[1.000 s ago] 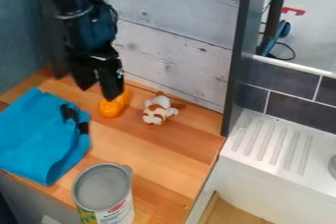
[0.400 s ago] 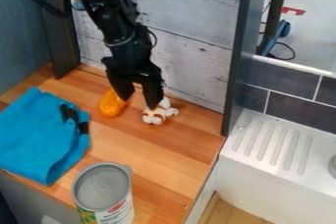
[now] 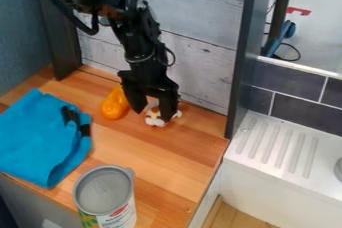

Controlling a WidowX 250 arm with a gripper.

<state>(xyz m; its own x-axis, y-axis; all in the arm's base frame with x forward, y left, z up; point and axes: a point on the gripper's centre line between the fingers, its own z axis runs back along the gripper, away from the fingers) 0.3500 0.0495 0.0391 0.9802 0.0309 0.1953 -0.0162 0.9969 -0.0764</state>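
Note:
The black gripper (image 3: 153, 114) hangs low over the back of the wooden counter, its two fingers spread apart. Between and partly behind them is a small white and brown plush toy (image 3: 155, 117), its upper part hidden by the gripper. Whether the fingers touch the toy, I cannot tell. Just left of the gripper lies an orange, rounded object (image 3: 115, 104) on the wood.
A blue cloth (image 3: 41, 139) with black clips lies at the left. A closed can (image 3: 105, 197) stands at the front edge. A dark post (image 3: 242, 57) and white sink unit (image 3: 284, 157) are at the right; a wooden wall (image 3: 200, 47) stands behind.
My gripper has moved right and down, from above the orange object to the plush toy, and its fingers now cover part of the toy. The other objects have stayed put.

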